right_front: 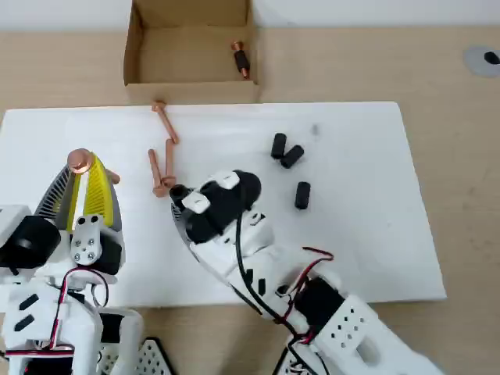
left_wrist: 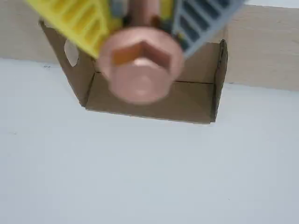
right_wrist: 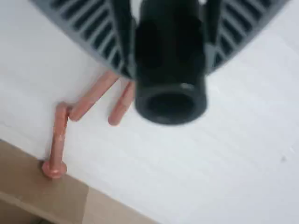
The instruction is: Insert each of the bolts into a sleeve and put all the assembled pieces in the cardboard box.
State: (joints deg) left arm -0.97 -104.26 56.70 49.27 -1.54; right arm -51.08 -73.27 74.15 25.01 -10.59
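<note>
Left gripper [left_wrist: 140, 16] is clamped on a copper bolt [left_wrist: 140, 65], hex head toward its wrist camera. Right gripper [right_wrist: 170, 32] pinches a black sleeve [right_wrist: 170, 70], bore open. The high view adds three loose bolts [right_front: 166, 123], apparently touching, near the cardboard box [right_front: 187, 92], which holds one assembled piece [right_front: 241, 59].

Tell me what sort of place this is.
Probably a robotics lab bench: two arms at a wooden table, a white mat with loose bolts and sleeves, a box beside it.
</note>
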